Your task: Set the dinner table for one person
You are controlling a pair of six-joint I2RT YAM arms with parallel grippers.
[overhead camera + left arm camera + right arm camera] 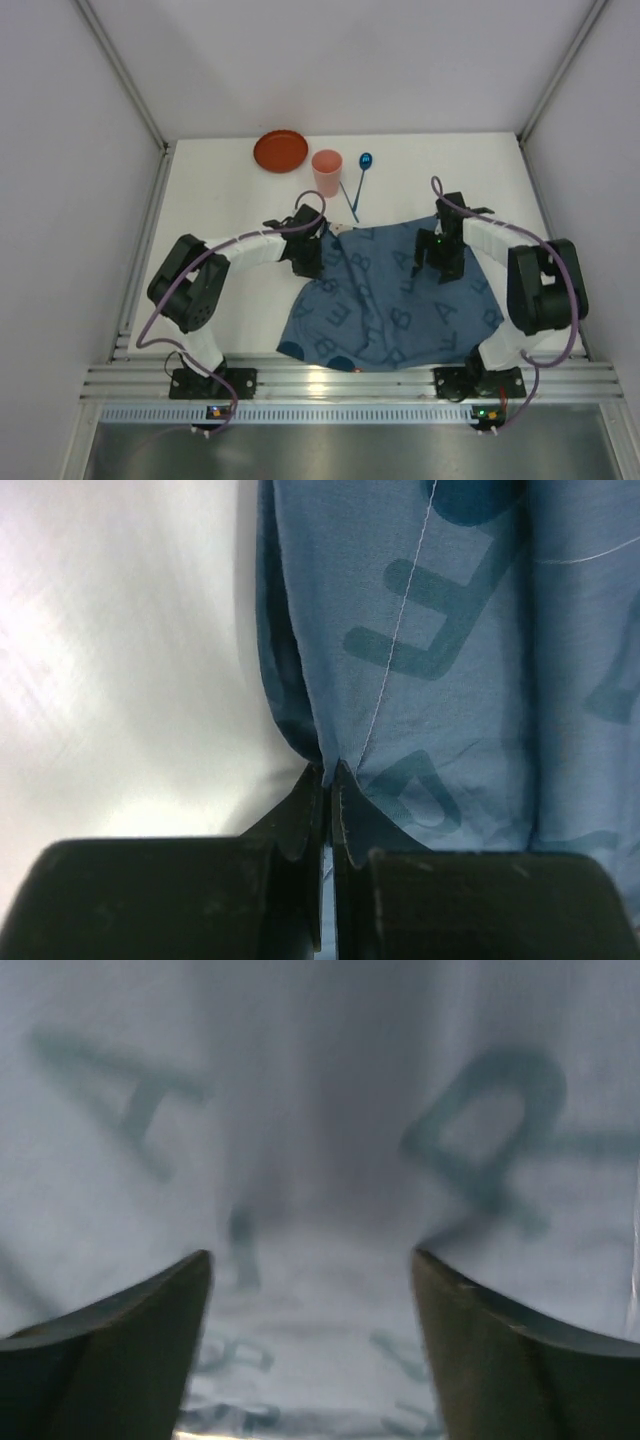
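top external: on the smooth white table [220,200], a rumpled blue letter-printed cloth mat [390,300] lies toward 6 o'clock. a round orange plate [280,151], a tapered pink cup [326,171] and a thin blue spoon [360,178] wait at 11 to 12 o'clock, apart from the mat. the left gripper [310,250] sits at the mat's 10 o'clock corner and the right gripper [438,262] over its 2 o'clock part. the step looks to be spreading the mat.

left wrist: the left gripper [328,780] is clenched on a thin fold of the mat [450,630], with a loose thread showing and glossy table [120,660] at 9 o'clock. the next move likely calls for an outward pull to flatten the folds.

right wrist: the right gripper [312,1290] is spread wide and holds nothing, above the blurred soft mat [320,1110].
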